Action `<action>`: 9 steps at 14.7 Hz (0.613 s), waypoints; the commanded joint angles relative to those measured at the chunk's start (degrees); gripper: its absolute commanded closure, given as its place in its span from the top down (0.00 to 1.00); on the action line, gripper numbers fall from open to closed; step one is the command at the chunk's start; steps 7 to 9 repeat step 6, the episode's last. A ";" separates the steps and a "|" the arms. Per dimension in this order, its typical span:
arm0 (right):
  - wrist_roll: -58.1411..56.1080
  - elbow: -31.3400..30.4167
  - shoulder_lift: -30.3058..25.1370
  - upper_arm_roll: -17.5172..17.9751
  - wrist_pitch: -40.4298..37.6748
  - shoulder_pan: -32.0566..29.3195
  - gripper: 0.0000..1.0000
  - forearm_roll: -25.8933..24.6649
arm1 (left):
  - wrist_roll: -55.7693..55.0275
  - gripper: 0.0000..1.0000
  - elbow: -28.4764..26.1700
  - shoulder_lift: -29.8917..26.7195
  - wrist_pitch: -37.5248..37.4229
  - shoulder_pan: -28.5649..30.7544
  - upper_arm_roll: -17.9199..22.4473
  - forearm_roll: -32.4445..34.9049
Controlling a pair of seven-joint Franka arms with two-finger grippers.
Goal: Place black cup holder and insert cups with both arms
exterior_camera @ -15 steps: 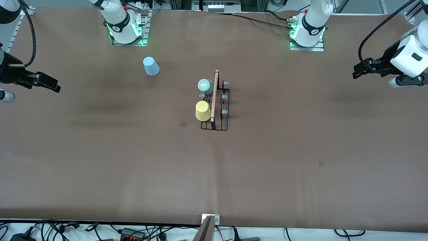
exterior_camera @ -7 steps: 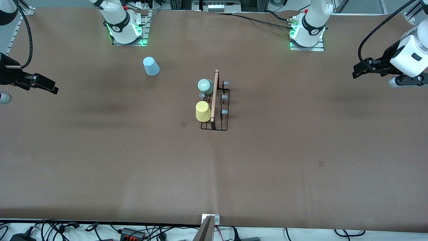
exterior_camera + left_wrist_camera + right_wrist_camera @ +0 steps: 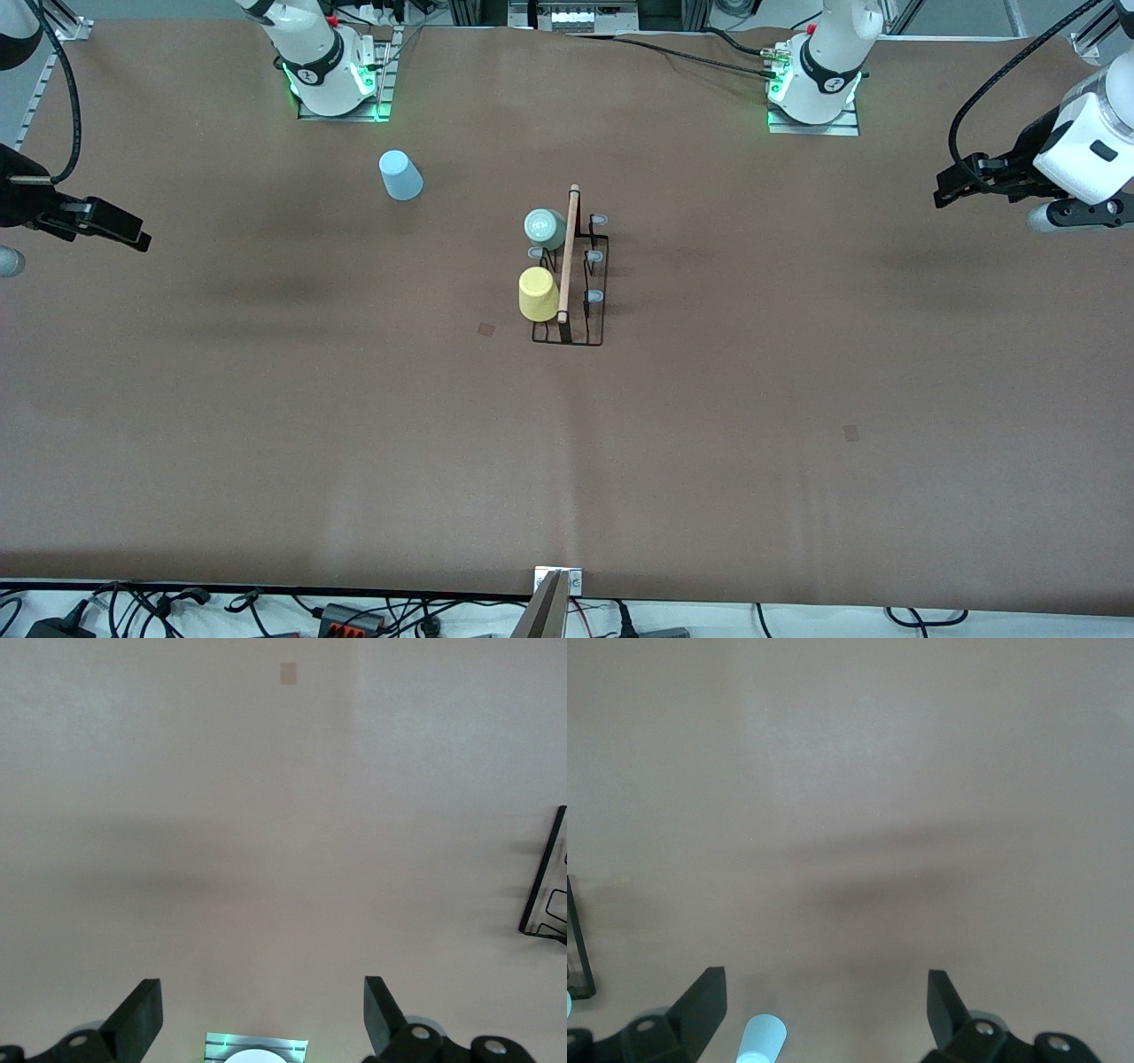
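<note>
The black cup holder [image 3: 571, 292] stands mid-table, its wooden rod handle [image 3: 569, 252] along the top. A pale green cup [image 3: 544, 228] and a yellow cup [image 3: 537, 293] sit upside down on its pegs, on the side toward the right arm's end. A light blue cup [image 3: 400, 175] stands upside down on the table near the right arm's base, and shows in the right wrist view [image 3: 762, 1038]. My right gripper [image 3: 120, 226] hangs open and empty over the right arm's end of the table. My left gripper [image 3: 961, 184] hangs open and empty over the left arm's end. The holder's edge [image 3: 542, 890] shows in the left wrist view.
The two arm bases [image 3: 332, 75] [image 3: 819, 84] stand at the table's edge farthest from the front camera. Cables and power strips [image 3: 345, 614] lie along the nearest edge. Brown table surface [image 3: 797, 399] spreads around the holder.
My right gripper has drawn slightly outward toward its end of the table. The left arm, cups and holder have not moved.
</note>
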 commanded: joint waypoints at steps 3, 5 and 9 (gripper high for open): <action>-0.59 1.24 0.39 0.91 -0.91 -0.96 1.00 -0.06 | 1.19 1.00 1.00 0.02 -1.11 -0.02 0.38 -0.90; -0.59 1.24 0.39 0.91 -0.91 -1.05 1.00 -0.06 | 1.19 1.00 1.00 0.02 -1.11 -0.02 0.38 -0.90; -0.59 1.24 0.39 0.91 -0.91 -1.05 1.00 0.03 | 1.19 1.00 1.00 0.02 -1.11 -0.10 0.38 -0.90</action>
